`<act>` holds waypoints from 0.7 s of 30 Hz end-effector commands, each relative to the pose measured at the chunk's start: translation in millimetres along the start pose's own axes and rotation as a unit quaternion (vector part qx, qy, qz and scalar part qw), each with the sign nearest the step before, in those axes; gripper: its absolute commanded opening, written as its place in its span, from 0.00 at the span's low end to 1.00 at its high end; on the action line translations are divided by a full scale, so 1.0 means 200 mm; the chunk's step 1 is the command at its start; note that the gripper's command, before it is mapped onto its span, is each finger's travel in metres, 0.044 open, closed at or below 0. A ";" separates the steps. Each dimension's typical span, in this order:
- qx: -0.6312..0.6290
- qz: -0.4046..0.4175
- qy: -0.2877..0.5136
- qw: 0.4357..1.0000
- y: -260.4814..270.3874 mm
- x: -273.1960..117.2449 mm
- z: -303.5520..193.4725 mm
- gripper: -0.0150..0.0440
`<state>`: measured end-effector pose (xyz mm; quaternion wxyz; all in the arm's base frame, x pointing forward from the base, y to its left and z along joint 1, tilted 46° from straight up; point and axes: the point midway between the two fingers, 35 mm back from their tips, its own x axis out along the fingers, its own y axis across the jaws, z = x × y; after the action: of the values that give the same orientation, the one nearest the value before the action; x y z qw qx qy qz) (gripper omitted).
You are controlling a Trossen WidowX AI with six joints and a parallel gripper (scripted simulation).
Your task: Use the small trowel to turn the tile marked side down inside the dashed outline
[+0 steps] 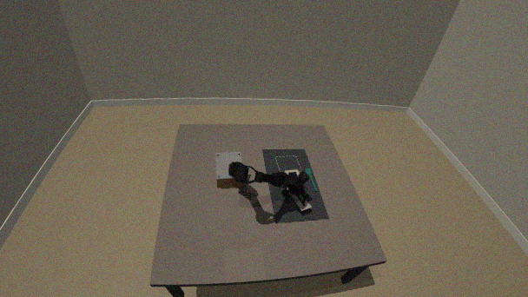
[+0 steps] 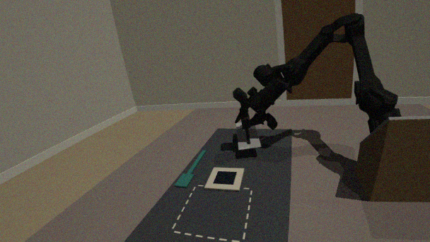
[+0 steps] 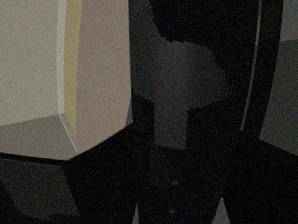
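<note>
My gripper (image 1: 299,194) (image 2: 247,123) is shut on a pale-bladed tool, which looks like the small trowel. Its white blade (image 1: 306,208) (image 2: 249,144) hangs a little above the mat (image 1: 319,212) (image 2: 272,177), over its own shadow. The gripper hides most of the handle. The tile (image 1: 292,172) (image 2: 209,185) lies flat, cream with a dark square facing up. It covers part of one edge of the dashed outline (image 1: 287,155) (image 2: 250,204) and lies mostly outside it. In the wrist view dark shapes fill the space between the fingers; the tool is unclear there.
A teal long-handled tool (image 1: 311,179) (image 2: 184,180) lies on the mat beside the tile, near the mat's edge. The arm stands by a brown block with a pale top (image 1: 226,162) (image 2: 407,159) on the table (image 1: 208,243) (image 2: 318,221). The arm's shadow crosses the mat.
</note>
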<state>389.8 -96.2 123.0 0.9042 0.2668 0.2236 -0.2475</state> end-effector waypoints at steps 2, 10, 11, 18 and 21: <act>0.008 0.004 -0.019 1.000 0.07 0.06 -0.05 0.25; 0.033 0.006 -0.058 0.998 0.16 0.14 -0.13 0.25; 0.037 0.007 -0.063 0.997 0.17 0.15 -0.14 0.25; 0.056 0.010 -0.085 0.995 0.21 0.19 -0.19 0.25; 0.056 0.010 -0.085 0.995 0.20 0.20 -0.20 0.25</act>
<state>431.0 -58.1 87.3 0.9057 0.2942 0.1338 -0.2742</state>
